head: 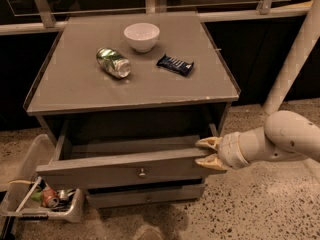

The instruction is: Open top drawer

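Note:
The top drawer [100, 170] is a grey wooden drawer with a small round brass knob [142, 173] at the centre of its front. It stands pulled partway out of the grey cabinet [130, 89], and its inside is dark. My gripper [209, 153] comes in from the right on a white arm. Its two tan fingers [210, 162] sit above and below the right end of the drawer's front panel, at its top edge. A shorter drawer front [145, 196] shows below, nearly closed.
On the cabinet top lie a white bowl [141, 36], a crushed green can [113, 62] and a dark snack bar [175, 64]. A white bin [30, 204] with rubbish stands on the speckled floor at the lower left. A white post [292, 59] rises at the right.

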